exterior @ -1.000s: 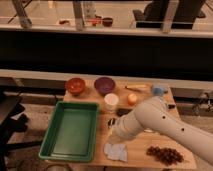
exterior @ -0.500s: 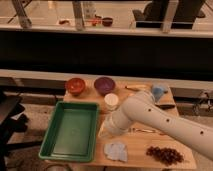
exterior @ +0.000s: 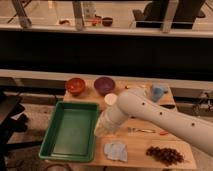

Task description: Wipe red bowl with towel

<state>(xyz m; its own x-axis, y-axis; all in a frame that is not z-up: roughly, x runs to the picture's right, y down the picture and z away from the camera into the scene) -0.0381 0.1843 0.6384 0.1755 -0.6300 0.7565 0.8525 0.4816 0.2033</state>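
Tool: the tool [exterior: 101,129] sits at the low left end of the white arm [exterior: 150,114], over the desk [exterior: 142,144] and right at the right-hand rim of the green tray [exterior: 70,132].
Tool state: cannot tell whether it is open or closed, since the arm's end shows only as a pale blunt shape. Nothing can be seen held in it.
Tool contact: it hangs above and just left of the towel [exterior: 115,150]. Whether it touches the tray rim cannot be told.
Red bowl: the red bowl [exterior: 75,86] stands at the back left of the desk, behind the tray and well apart from the tool.
Towel: a crumpled pale blue cloth at the front edge of the desk, beside the tray's right front corner, lying loose.
Neighbours: a purple bowl [exterior: 104,85] stands just right of the red bowl. A white cup [exterior: 110,99] stands in front of the purple bowl, close against the arm.
Right side: a blue cup [exterior: 158,91] is at the back, cutlery [exterior: 140,130] lies just under the arm, and a dark cluster [exterior: 164,155] is at the front right corner.
Open room: there is bare wood between the towel and the dark cluster. The tray floor holds nothing.
Edges: the towel lies near the desk's front edge, and the arm crosses the desk's middle from the right.
Change: over the last second the arm's end has swung left, from over the desk's middle to the tray's rim. The towel and both bowls have stayed put.
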